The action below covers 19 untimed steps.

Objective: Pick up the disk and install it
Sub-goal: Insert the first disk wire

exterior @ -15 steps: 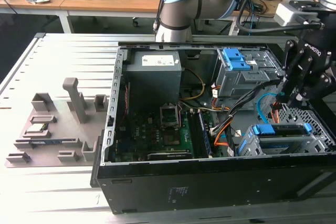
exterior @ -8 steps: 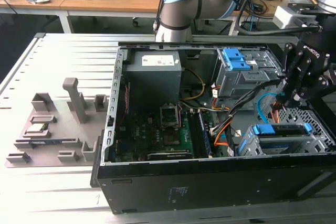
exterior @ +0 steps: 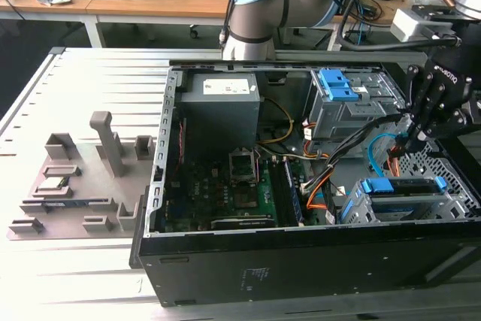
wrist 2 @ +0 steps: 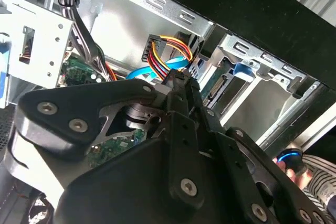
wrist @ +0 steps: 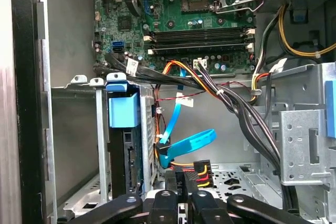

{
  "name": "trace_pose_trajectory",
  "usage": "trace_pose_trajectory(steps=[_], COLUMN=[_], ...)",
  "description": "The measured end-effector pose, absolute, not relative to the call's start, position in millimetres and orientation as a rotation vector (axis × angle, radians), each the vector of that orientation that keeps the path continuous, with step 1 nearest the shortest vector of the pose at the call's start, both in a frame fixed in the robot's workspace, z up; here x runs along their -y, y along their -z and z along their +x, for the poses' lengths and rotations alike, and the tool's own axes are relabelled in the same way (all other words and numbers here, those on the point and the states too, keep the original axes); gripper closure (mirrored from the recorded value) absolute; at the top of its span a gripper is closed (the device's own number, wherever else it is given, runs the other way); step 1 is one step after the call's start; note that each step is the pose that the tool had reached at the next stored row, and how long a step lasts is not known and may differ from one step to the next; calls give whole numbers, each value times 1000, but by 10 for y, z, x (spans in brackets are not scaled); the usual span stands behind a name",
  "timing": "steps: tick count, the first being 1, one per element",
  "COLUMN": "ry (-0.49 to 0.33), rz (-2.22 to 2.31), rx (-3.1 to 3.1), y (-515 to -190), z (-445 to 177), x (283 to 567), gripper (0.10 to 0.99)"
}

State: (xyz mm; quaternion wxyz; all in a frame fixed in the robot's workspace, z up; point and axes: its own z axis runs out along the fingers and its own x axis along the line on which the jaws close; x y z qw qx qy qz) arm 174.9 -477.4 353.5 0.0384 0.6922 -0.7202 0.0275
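While the arm reaches into the open computer case (exterior: 225, 276) lying on the slatted surface (exterior: 83, 88), the tool (exterior: 412, 140) hangs low inside the case, at its corner towards the exterior view's right. In both wrist views the tool (wrist: 181, 195) (wrist 2: 181, 85) is pressed together on a black power plug (wrist: 186, 174) that trails yellow, red and black wires (wrist 2: 163, 56). The disk (exterior: 398, 186) is apart from the tool, seated in the grey drive cage (exterior: 458, 204) at the case's near corner, its blue carrier frame showing along the top of the cage. In the first wrist view the disk (wrist: 123, 111) stands edge-on in that cage, just beside the held plug, with a blue ribbon cable (wrist: 189, 142) between them. The green motherboard (wrist: 199, 30) covers the case's floor beyond.
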Motion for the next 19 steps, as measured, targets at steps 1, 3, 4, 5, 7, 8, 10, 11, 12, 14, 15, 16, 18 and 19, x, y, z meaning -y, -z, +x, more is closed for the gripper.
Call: trace_pose_trajectory(steps=[1, 3, 4, 5, 7, 8, 10, 11, 12, 14, 15, 16, 18, 19], ry=[-84, -80, -80, -80, -80, -80, -81, -82, -83, -84, -85, -87, -90, -90], rz=[2123, 2125, 2125, 2125, 2125, 2125, 2125, 2124, 2124, 2123, 2123, 2122, 2121, 2121], rx=[2209, 2211, 2211, 2211, 2211, 2211, 2210, 2210, 2210, 2209, 2209, 2208, 2206, 2206], y=[-3535, -3535, -3536, -3535, -3536, -3532, -3503, -3492, -3486, -3473, -3470, -3467, -3434, -3419], z=[1748, 1749, 1749, 1749, 1749, 1749, 1749, 1749, 1750, 1751, 1753, 1755, 1761, 1762], x=[4811, 4973, 5031, 5059, 5122, 5141, 5152, 5157, 5162, 5173, 5177, 5181, 5185, 5185], gripper=[918, 918, 918, 918, 918, 918, 918, 918, 918, 918, 918, 918, 918, 918])
